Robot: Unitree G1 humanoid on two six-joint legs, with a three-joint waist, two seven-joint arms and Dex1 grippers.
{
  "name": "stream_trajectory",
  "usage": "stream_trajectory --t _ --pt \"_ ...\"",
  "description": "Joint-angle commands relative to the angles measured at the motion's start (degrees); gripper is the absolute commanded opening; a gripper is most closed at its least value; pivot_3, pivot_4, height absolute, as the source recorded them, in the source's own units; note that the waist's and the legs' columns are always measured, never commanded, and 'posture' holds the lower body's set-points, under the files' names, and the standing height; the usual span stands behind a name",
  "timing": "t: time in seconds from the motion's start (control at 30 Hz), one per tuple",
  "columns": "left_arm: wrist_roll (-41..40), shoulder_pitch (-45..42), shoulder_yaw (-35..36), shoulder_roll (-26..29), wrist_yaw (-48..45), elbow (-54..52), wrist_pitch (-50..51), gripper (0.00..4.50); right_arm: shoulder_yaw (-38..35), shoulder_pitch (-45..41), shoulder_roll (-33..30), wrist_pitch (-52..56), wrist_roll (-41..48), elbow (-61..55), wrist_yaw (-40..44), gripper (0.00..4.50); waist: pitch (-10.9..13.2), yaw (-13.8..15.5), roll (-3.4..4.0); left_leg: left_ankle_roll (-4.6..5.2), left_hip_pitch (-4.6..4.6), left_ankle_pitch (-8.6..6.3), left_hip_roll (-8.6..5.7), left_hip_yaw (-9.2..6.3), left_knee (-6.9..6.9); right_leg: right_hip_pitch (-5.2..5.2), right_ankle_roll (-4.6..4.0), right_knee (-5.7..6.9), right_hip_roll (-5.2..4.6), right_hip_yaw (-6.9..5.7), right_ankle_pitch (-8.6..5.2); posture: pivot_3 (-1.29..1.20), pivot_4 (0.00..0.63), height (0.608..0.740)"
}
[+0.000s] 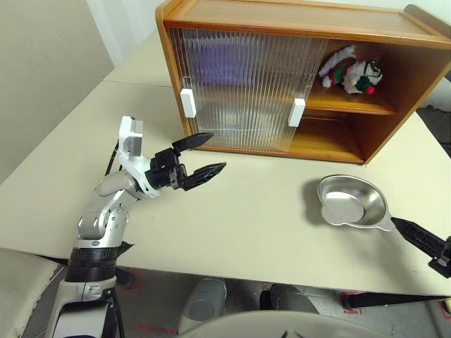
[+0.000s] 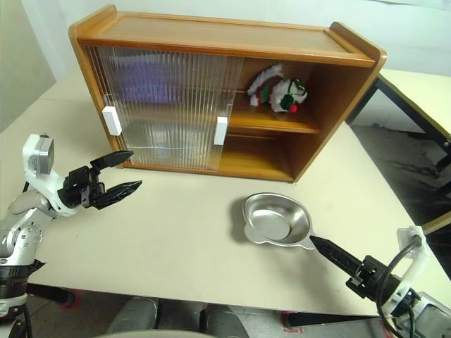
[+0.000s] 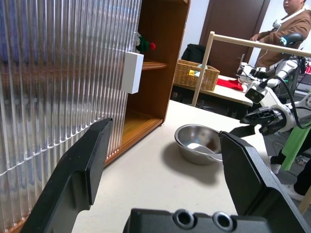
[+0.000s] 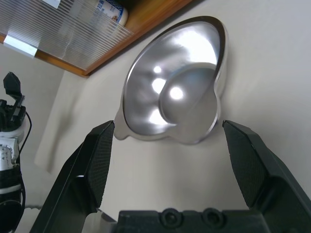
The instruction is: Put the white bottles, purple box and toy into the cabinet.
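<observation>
White plush toy [image 2: 276,90] on cabinet [image 2: 211,32] upper shelf; steel bowl [image 2: 276,221] nearby; left gripper [image 2: 118,173], right gripper [image 4: 163,160] spread, empty.

Cream table [image 1: 246,232] — dark door [image 3: 233,29] behind.

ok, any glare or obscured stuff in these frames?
Right wrist view: bright specular spots inside the steel bowl. Left eye view: ribbed sliding doors smear the contents into a purple blur. Left wrist view: own fingers soft, close up.
</observation>
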Motion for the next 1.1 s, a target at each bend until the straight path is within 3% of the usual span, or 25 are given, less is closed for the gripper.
stream_trajectory --t 0.03,0.37,0.5,0.77,1.1 --pt "0.4 -0.5 -0.4 0.1 -0.1 0.4 -0.1 4.5 1.9 -0.8 1.3 -0.6 -0.8 -0.9 -1.3 4.45 0.0 0.0 0.03 0.0 0.0 0.0 0.0 0.0 0.0 0.0 0.0 0.0 0.0 0.0 0.0 0.19 0.048 0.74" --pt "0.7 -1.0 -0.3 0.4 -0.1 0.8 -0.3 4.5 4.1 -2.0 2.0 -1.3 -1.4 -0.5 -1.4 4.45 -0.1 0.0 0.06 0.01 0.02 -0.01 -0.01 -0.01 0.01 0.03 0.01 0.01 0.01 -0.02 0.0 0.19 0.043 0.74" --pt "0.7 -1.1 -0.3 0.4 -0.1 0.9 -0.4 4.5 4.1 -3.0 2.7 -2.3 -1.5 -0.2 -1.7 3.18 -0.1 0.0 0.07 0.01 0.03 -0.01 -0.01 -0.01 0.02 0.03 0.01 0.02 0.01 -0.02 0.0 0.19 0.04 0.74" --pt "0.7 -1.3 -0.4 0.2 -0.1 0.9 -0.4 4.5 4.5 -3.8 2.9 -3.4 -2.2 0.6 -1.3 0.08 -0.2 0.0 0.11 0.01 0.06 0.0 -0.01 -0.01 0.04 0.03 0.01 0.03 0.02 -0.03 0.0 0.19 0.038 0.74" --pt "0.7 -1.5 -0.5 0.2 -0.4 1.1 -0.5 4.5 2.5 -5.5 3.3 -1.5 1.3 1.8 -1.8 0.01 -0.2 0.0 0.03 0.03 0.49 0.0 -0.01 -0.03 0.13 0.39 0.02 0.05 0.03 -0.04 0.01 0.18 0.03 0.74"
